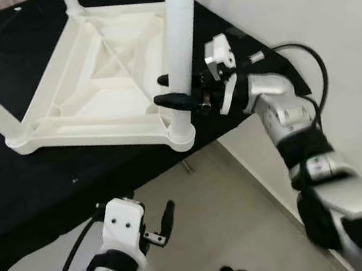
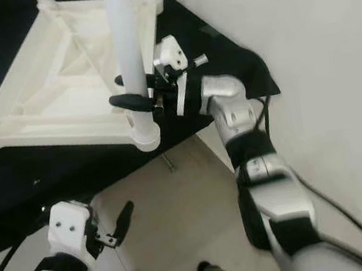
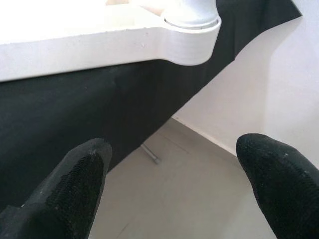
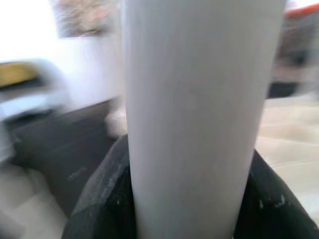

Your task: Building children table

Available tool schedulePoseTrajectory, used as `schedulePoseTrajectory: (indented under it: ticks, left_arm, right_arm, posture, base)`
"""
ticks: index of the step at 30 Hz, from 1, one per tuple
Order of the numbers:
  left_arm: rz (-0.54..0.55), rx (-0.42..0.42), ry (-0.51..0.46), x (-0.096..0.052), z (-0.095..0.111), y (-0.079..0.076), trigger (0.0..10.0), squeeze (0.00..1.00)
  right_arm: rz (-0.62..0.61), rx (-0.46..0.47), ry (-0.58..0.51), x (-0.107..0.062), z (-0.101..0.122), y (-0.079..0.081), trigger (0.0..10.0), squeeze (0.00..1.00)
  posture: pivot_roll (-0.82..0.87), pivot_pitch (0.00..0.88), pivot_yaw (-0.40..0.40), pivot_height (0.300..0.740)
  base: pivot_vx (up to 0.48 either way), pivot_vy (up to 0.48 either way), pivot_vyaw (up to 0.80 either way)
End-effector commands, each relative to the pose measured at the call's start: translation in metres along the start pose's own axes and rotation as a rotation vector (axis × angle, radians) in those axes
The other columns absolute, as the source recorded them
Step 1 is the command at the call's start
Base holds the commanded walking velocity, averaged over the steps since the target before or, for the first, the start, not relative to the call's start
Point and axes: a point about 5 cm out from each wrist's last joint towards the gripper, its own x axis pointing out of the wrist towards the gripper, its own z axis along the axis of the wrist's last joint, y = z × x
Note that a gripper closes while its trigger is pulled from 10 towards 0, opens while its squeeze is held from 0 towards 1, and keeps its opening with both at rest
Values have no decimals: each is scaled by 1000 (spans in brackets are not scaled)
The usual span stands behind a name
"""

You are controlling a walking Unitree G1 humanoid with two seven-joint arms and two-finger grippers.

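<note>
Your right hand (image 1: 173, 91) pinches the white table leg (image 1: 180, 41) at frame centre; left hand (image 1: 161, 227) hangs spread, lower left.

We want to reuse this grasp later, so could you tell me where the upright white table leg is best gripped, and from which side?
Grip the white leg around the middle of its round shaft, well above its corner socket, coming level from the wall side. The right gripper does so now, one finger on either side.
</note>
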Motion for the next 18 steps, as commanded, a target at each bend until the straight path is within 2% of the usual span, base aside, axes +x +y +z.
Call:
schedulePoseTrajectory:
  ticks: [1,2,3,4,5,6,8,12,14,15,16,18]
  left_arm:
    - [-2,-9,34,-1,-8,1,10000,0]
    - [-2,-9,34,-1,-8,1,10000,0]
    - [2,-10,31,2,-8,2,10000,0]
    - [2,-7,25,6,-8,3,10000,0]
    - [1,-4,21,11,-9,3,10000,0]
    - [-1,-1,19,15,-10,3,10000,0]
    - [-2,1,18,18,-10,3,10000,0]
    - [12,9,17,27,-15,6,10000,0]
    - [15,11,17,29,-16,6,10000,0]
    - [17,12,16,31,-17,7,10000,0]
    - [17,11,15,32,-17,7,10000,0]
    - [16,10,13,32,-18,7,10000,0]
  right_arm:
    - [-356,-101,182,-14,-16,-4,0,0]
    - [-356,-101,182,-14,-16,-4,0,0]
    - [-452,-61,235,-16,-29,28,0,0]
    - [-515,-63,259,-16,-34,57,0,0]
    - [-507,-31,261,-11,-37,78,0,0]
    - [-474,-7,256,-5,-40,89,0,0]
    - [-454,-5,254,0,-42,92,0,0]
    - [-430,-23,255,12,-46,93,0,0]
    - [-411,-26,263,15,-47,94,0,0]
    - [-424,-6,271,15,-47,93,4431,0]
    - [-419,-1,268,15,-46,91,10000,0]
    - [-428,1,270,14,-43,90,10000,0]
  posture:
    - [50,261,-63,740]
    - [50,261,-63,740]
    - [25,252,-65,740]
    - [6,242,-66,740]
    - [-16,220,-67,740]
    - [-19,211,-64,740]
    - [-19,211,-64,740]
    - [-12,134,-62,740]
    - [-12,134,-62,740]
    - [-13,121,-59,740]
    - [-15,120,-57,740]
    - [-15,120,-57,740]
  base:
    - [0,0,0]
    - [0,0,0]
    - [0,0,0]
    - [0,0,0]
    - [0,0,0]
    - [0,0,0]
    - [0,0,0]
    - [0,0,0]
    - [0,0,0]
    - [0,0,0]
    - [0,0,0]
    - [0,0,0]
